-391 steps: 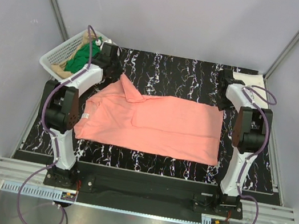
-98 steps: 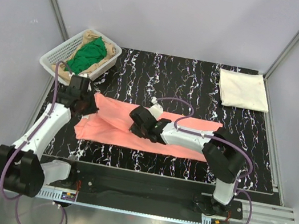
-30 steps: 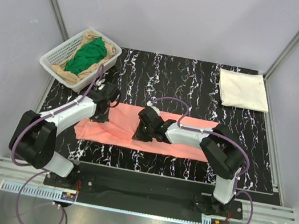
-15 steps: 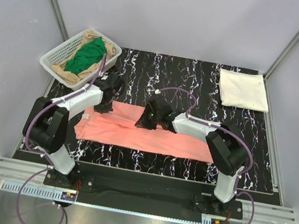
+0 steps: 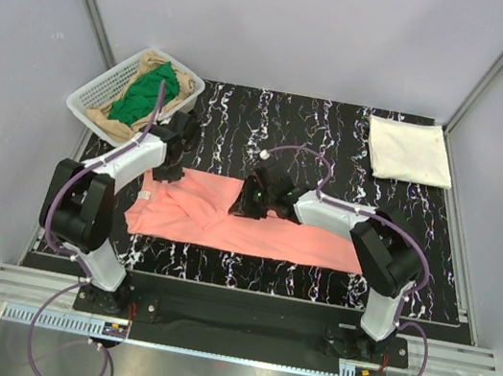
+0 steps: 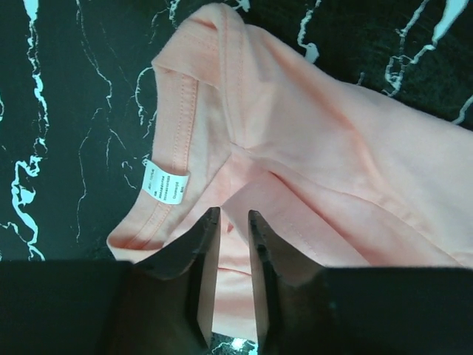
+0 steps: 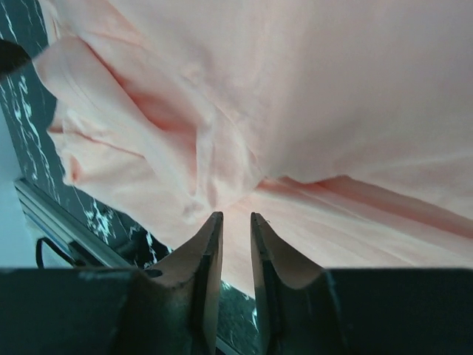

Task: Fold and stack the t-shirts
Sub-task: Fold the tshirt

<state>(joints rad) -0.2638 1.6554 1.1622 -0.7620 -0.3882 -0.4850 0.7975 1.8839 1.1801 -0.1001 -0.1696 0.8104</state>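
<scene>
The salmon-pink t-shirt [image 5: 263, 231] lies as a long band across the near half of the marble table [image 5: 319, 137]. My left gripper [image 5: 172, 171] is at its far left corner beside the collar and white label [image 6: 165, 181]; its jaws are nearly closed, a little above the shirt [image 6: 310, 170], holding nothing. My right gripper [image 5: 247, 202] is at the middle of the far edge, jaws narrow, with creases of the shirt [image 7: 222, 111] converging at its tips [image 7: 236, 217]. A folded cream-white t-shirt [image 5: 408, 149] lies at the far right. Green [image 5: 142, 91] and tan shirts sit in the basket.
A white mesh basket [image 5: 87, 101] stands at the far left corner, just behind the left arm. Grey walls enclose the table on three sides. The black frame rail [image 5: 243, 294] runs along the near edge between the arm bases.
Both grippers have moved toward the near side, carrying a flap of the salmon shirt with them. The shirt's far left part is about where it was.
</scene>
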